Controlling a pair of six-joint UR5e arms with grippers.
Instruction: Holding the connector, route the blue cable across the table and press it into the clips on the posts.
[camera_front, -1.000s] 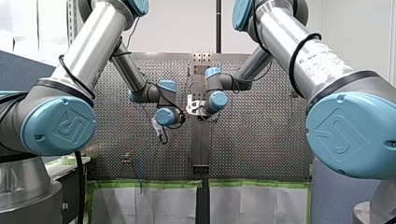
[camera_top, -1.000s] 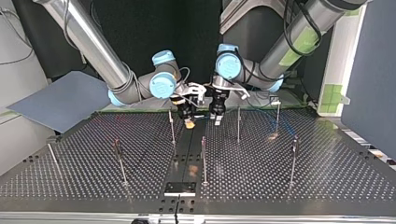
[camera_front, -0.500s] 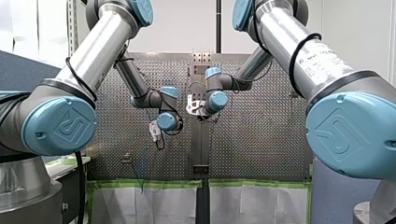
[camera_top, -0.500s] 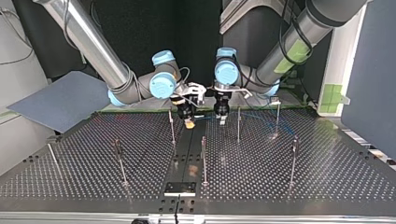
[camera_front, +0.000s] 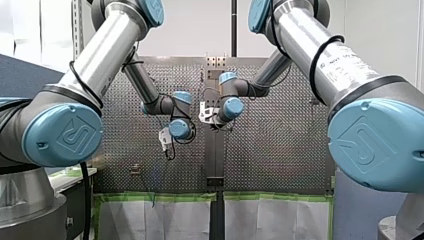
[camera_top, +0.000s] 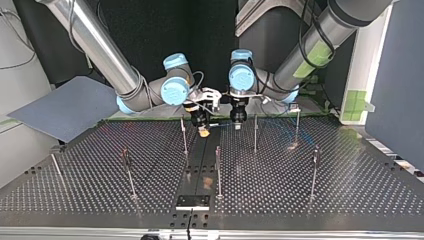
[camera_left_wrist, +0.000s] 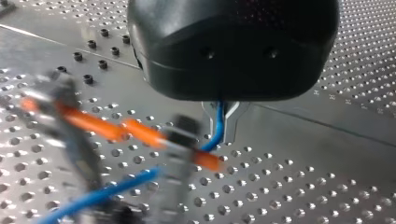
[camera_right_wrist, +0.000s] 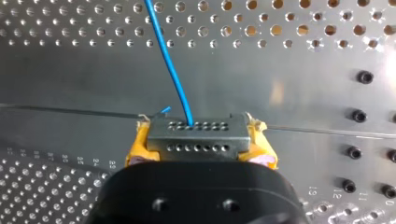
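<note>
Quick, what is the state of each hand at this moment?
Left hand: closed on the thin blue cable.
Right hand: closed, its yellow pads holding the grey rectangular connector.

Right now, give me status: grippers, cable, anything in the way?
Right gripper shut on connector. Left gripper shut on blue cable, close alongside. Posts nearby, none touching the grippers.

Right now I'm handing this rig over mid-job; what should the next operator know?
My right gripper is shut on the connector, with a yellow pad on either side.
My left gripper is shut on the blue cable close beside it, and both are low over the table.
Done: both grasps.
Left: routing. In the top view, the posts nearer the camera carry no cable; I cannot tell for the far ones.
</note>
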